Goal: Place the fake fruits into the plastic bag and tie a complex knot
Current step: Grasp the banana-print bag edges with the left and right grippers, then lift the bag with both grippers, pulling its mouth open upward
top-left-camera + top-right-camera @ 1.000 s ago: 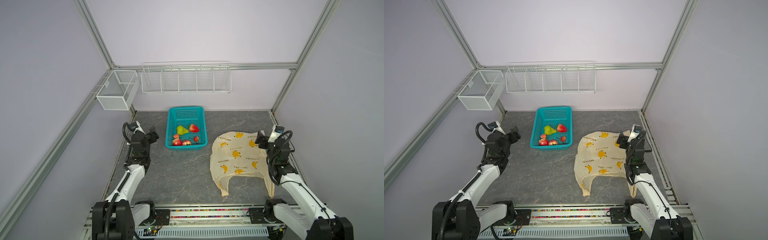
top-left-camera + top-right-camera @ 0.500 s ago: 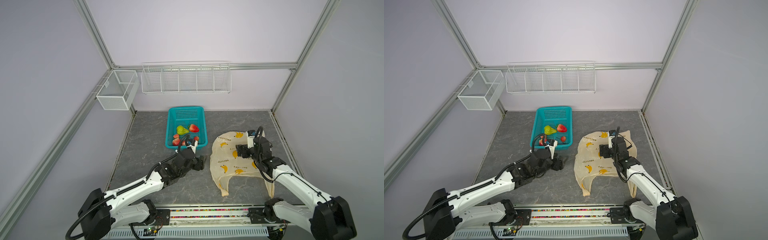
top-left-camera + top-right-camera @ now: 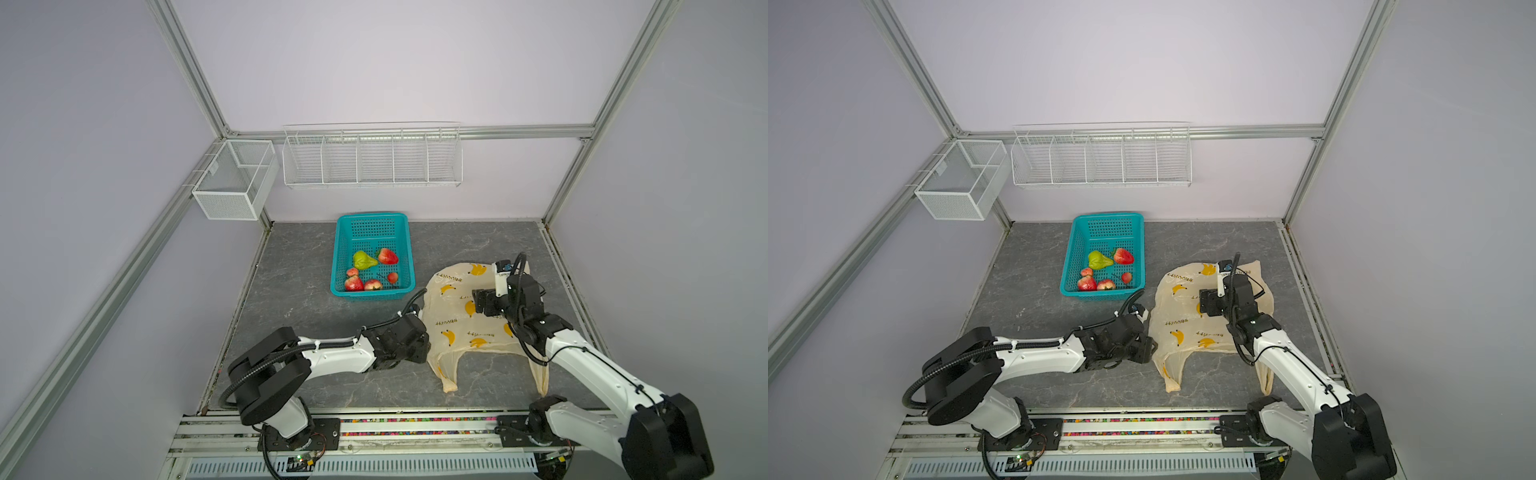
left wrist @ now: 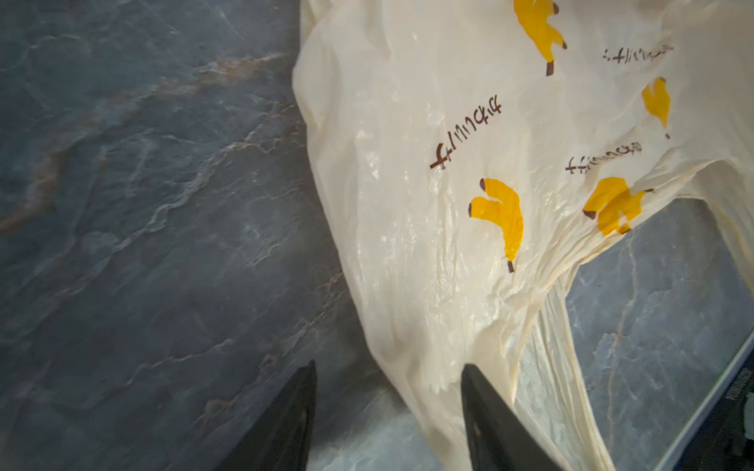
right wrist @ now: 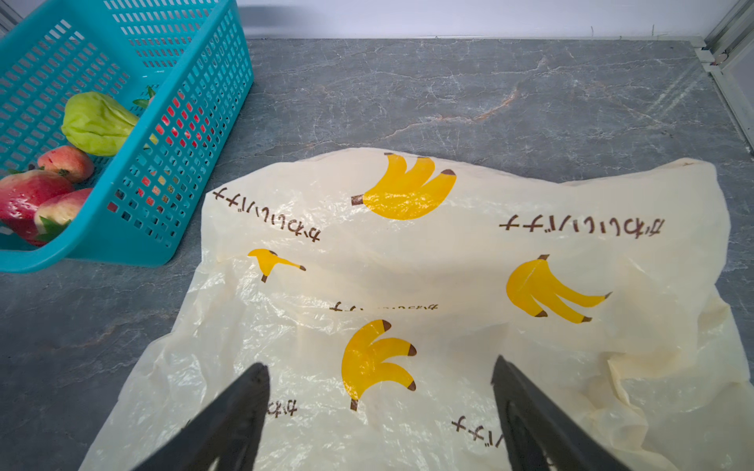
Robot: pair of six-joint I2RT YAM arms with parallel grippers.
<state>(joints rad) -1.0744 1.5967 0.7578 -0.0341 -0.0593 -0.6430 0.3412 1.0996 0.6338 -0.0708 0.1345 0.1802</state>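
Six or so fake fruits (image 3: 364, 261) show in both top views. All lie in the teal basket (image 3: 372, 294), just beside the plastic bag's (image 3: 457, 307) closed end, on the left arm's side. State of the bag? (MK)

Flat on the tabletop (image 3: 311, 299), nothing in it, handles (image 3: 450, 385) untied. Its long axis runs from the closed end, away from the robot, to the handles, which point at the robot's base. The left gripper (image 3: 422, 351) sits at the bag's edge on the left arm's side, near a handle root. The right gripper (image 3: 1202, 303) hangs over the bag's middle. (JT)

Left wrist view? (MK)

Left gripper (image 4: 389, 365) jaws stand part-way apart with nothing clamped. One finger is over bare tabletop, the other over the bag (image 4: 428, 163), so the bag's side edge lies between them. (JT)

Right wrist view? (MK)

Right gripper (image 5: 379, 363) jaws are spread wide and empty above the bag (image 5: 449, 253). The fruits (image 5: 98, 122) lie beyond the bag's corner, in the basket (image 5: 163, 204). (JT)

Judgement: the left arm is nearer the edge by the mouth. The coming move likely turns on pinching that edge, across the bag's long axis. (MK)
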